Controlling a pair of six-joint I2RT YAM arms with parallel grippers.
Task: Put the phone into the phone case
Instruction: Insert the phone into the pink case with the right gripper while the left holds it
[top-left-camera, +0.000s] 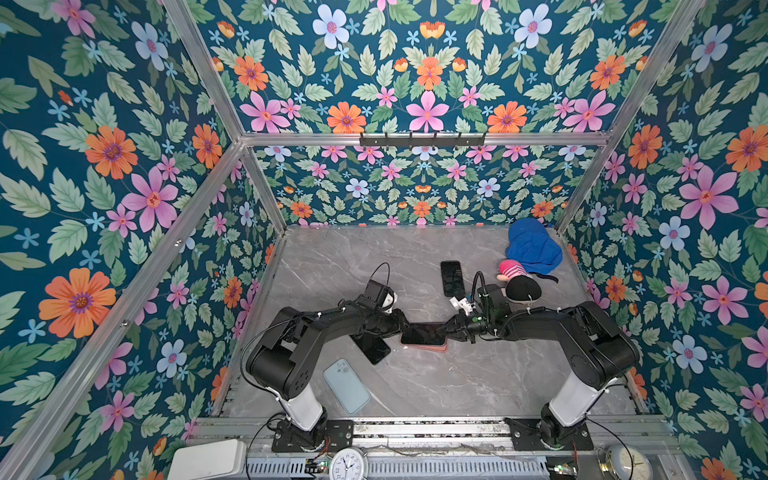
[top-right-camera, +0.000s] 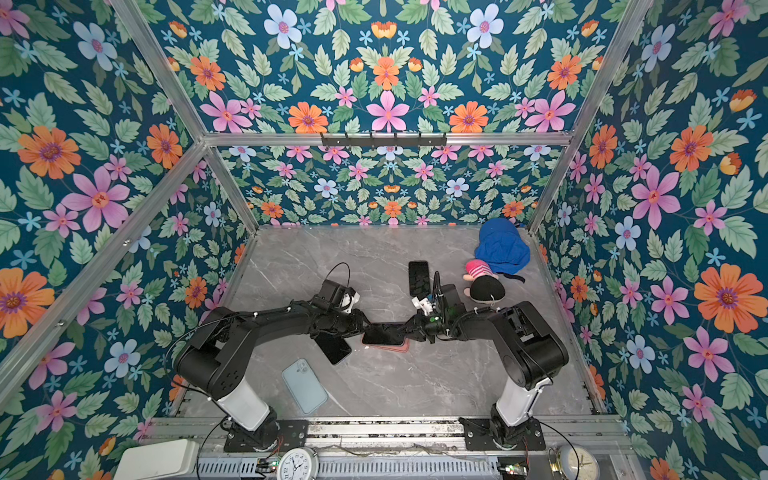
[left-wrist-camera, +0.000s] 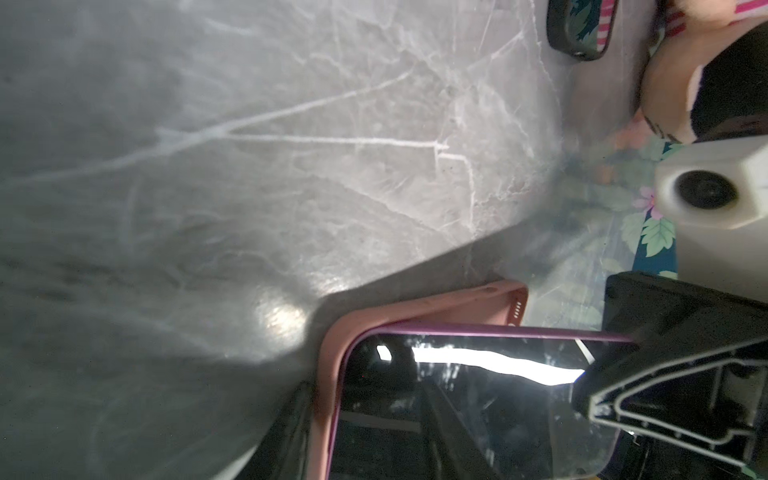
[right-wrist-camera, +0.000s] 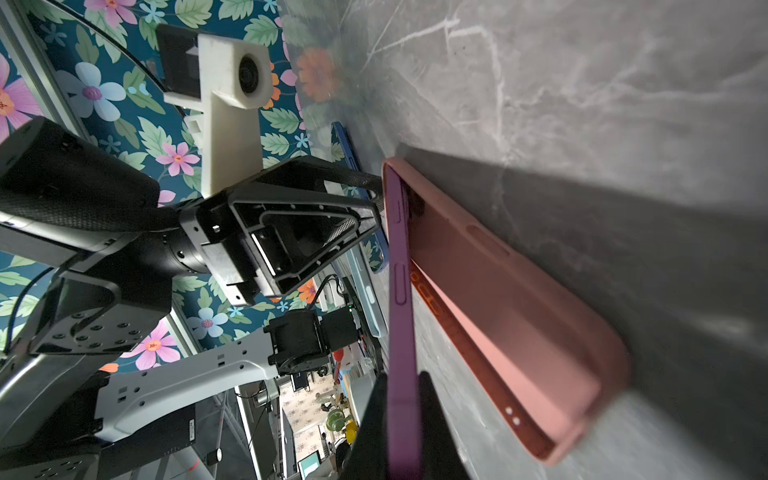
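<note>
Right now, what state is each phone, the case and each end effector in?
purple phone, tilted, one end in the case, other raised
case, flat, open side up
right end effector, shut on the purple phone's raised end
left end effector, at the seated end, grip unclear
far black phone, flat, screen up
near black phone, flat, partly under left arm
light blue phone, flat, back up

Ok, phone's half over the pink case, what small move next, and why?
Probably lower the right gripper to press its end of the phone into the pink case: the far end, at the left gripper, looks seated, while the held end stands tilted clear of it.
</note>
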